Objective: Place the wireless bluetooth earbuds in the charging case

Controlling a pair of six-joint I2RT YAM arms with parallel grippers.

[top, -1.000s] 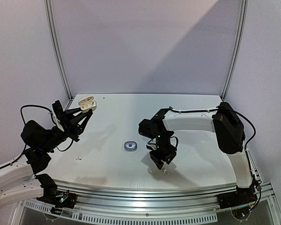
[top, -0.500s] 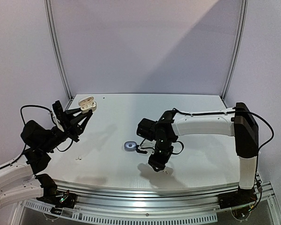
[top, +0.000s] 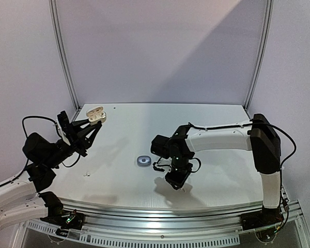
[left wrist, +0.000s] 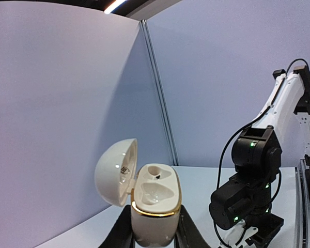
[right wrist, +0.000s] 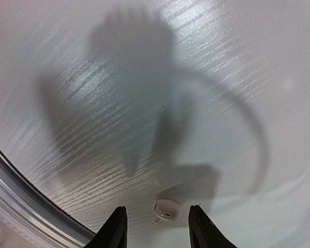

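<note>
A white charging case with a gold rim stands upright between my left gripper's fingers, which are shut on its body. Its lid is swung open to the left and both wells look empty. From above, the case is held raised at the back left by the left gripper. A white earbud lies on the table between the fingertips of my right gripper. That gripper is open with a gap on each side of the earbud. The right gripper hangs low over the table's front middle.
A small grey round case lies on the table, left of the right gripper. A tiny white piece lies near the left front. The table's metal front edge runs close to the right gripper.
The right gripper has shifted slightly left and down over the white earbud, and its jaws have narrowed. The left arm and the case have not moved.
</note>
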